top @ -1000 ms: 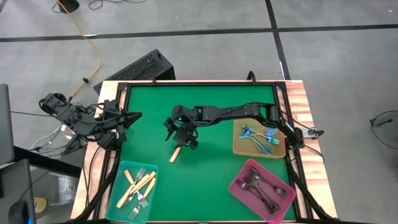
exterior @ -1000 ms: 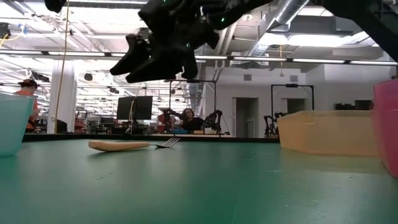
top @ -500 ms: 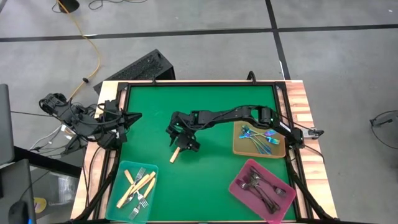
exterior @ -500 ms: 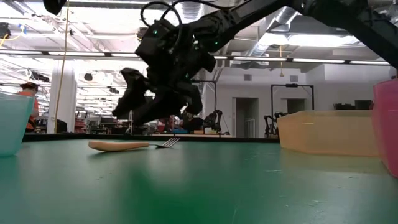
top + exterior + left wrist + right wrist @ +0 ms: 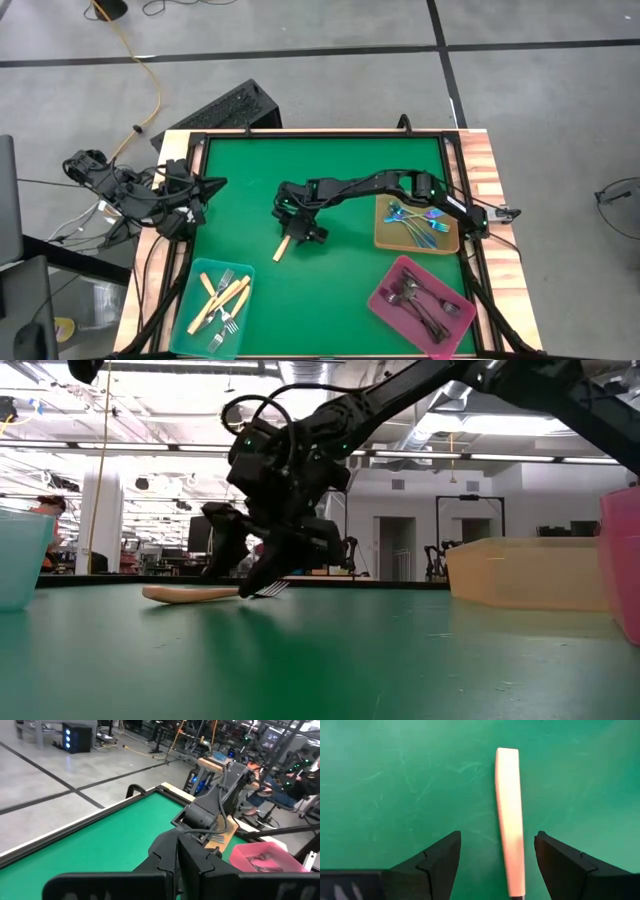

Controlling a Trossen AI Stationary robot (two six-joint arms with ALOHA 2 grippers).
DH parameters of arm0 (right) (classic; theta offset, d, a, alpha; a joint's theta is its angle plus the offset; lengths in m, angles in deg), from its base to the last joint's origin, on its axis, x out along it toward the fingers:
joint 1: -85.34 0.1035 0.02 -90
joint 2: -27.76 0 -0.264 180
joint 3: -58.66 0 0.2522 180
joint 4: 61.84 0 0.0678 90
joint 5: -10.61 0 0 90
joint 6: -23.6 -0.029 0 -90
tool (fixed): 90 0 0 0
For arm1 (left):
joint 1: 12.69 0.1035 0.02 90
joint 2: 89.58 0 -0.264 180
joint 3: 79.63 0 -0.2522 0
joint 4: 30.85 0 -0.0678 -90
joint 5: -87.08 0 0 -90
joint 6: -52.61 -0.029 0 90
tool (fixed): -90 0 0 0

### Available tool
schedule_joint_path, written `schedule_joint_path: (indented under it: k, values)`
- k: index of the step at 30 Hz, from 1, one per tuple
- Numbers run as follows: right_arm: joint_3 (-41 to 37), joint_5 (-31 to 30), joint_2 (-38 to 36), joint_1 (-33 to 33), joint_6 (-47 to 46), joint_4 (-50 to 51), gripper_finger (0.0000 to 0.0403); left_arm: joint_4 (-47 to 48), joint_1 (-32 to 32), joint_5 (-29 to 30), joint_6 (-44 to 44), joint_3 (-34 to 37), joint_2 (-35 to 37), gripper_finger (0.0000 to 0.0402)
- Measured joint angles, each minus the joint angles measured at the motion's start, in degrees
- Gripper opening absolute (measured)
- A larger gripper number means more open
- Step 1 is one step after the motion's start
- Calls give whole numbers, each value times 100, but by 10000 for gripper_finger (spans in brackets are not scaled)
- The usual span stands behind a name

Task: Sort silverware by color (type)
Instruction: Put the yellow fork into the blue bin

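Your right gripper (image 5: 297,228) is down at the green felt table (image 5: 350,270), its two dark fingers (image 5: 432,860) spread wide on either side of the slim cream-handled fork (image 5: 510,815), gripping nothing yet. That fork lies flat near the table's middle, outside the teal tray (image 5: 196,299). Your left gripper (image 5: 203,190) waits closed and empty at the left edge.

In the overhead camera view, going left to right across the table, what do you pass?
left gripper → teal tray → cream-handled fork under the right gripper → pink tray and tan tray
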Motion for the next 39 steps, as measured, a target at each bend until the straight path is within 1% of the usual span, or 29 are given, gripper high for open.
schedule_joint_path:
  k: [6,9,12,15,20,24,25,35,39]
  values:
    - [0,-1,1,-151,0,124,245,2,0,105,64,0,1,0]
    - [19,79,205,-229,-32,17,227,1,0,107,77,0,1,0]
    - [26,-66,322,-227,-150,-31,206,2,0,107,81,0,0,0]
    - [31,-175,390,-229,-177,-26,176,4,0,118,81,0,0,0]
    - [22,-314,406,-215,-174,-101,115,11,0,136,42,0,0,0]
    - [20,-366,414,-249,-483,-288,69,11,0,144,39,0,0,0]
    - [20,-366,416,-257,-542,-302,65,11,0,144,39,0,0,0]
    - [9,-430,384,-261,-625,-452,65,9,0,149,66,0,0,0]
    - [28,-374,389,-301,-805,-537,65,9,0,149,68,0,0,0]
